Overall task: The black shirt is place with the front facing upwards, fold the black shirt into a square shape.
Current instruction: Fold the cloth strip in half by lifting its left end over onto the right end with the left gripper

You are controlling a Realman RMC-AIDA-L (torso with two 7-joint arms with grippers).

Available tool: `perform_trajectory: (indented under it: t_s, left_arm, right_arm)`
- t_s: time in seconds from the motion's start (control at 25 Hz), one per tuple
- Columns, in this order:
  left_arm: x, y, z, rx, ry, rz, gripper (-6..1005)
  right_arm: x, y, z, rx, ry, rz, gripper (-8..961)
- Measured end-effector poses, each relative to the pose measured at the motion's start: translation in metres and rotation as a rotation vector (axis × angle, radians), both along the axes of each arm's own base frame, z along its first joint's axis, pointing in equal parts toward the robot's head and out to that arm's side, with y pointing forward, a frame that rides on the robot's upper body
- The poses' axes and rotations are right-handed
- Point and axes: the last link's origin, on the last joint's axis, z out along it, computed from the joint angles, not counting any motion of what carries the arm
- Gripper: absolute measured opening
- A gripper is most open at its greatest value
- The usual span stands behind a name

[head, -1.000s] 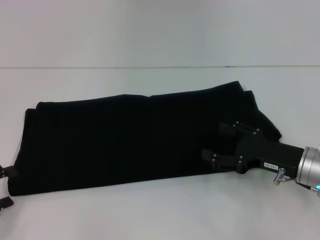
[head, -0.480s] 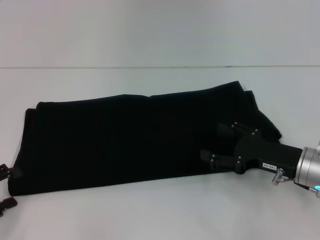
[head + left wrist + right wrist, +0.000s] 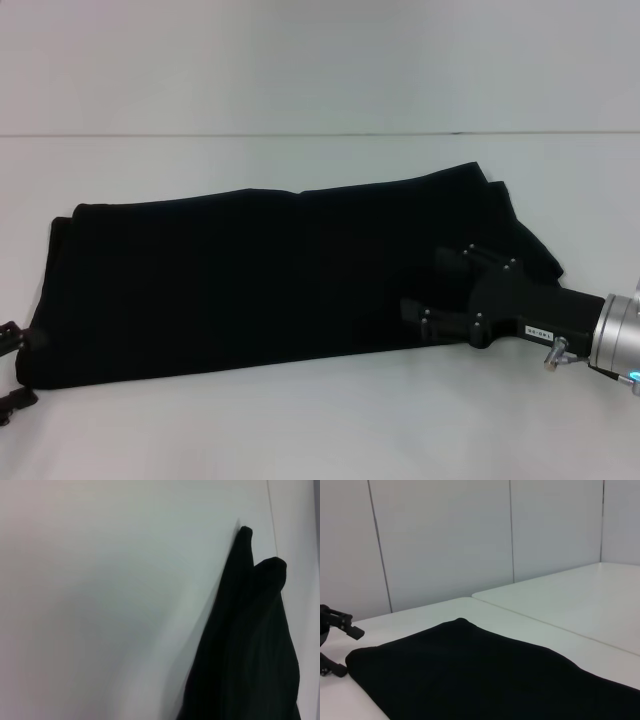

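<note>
The black shirt (image 3: 250, 280) lies folded into a long strip across the white table (image 3: 320, 420). Its lettering and neck label are hidden. My right gripper (image 3: 420, 282) is open, its two fingers spread low over the shirt's right end near the front edge. My left gripper (image 3: 12, 368) is open at the shirt's left end, at the view's left edge, one finger on each side of the front left corner. The right wrist view shows the shirt (image 3: 485, 680) stretching away to the left gripper (image 3: 349, 652). The left wrist view shows the shirt's end (image 3: 250, 645).
The table's back seam (image 3: 320, 134) runs behind the shirt. Bare table (image 3: 300, 180) lies between the seam and the shirt. In the right wrist view a second white tabletop (image 3: 570, 600) adjoins, with grey wall panels (image 3: 445, 540) behind.
My left gripper has shifted slightly at the shirt's left end. The right gripper and the shirt have hardly moved.
</note>
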Motion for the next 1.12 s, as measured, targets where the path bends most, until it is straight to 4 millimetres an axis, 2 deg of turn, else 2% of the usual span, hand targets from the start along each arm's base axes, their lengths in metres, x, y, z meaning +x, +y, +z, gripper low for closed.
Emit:
perform_trajectory:
  t_s: [0.68,1.12]
  left_arm:
    - [0.010,0.026,0.001,-0.018,0.041,-0.034,796]
    - [0.015,0.031,-0.001,-0.046,0.056,-0.061,778]
  right_arm:
    - [-0.001,-0.001,-0.003,-0.009,0.007,-0.003,941]
    - [-0.002,0.000,-0.003,-0.007,0.008,-0.005,942]
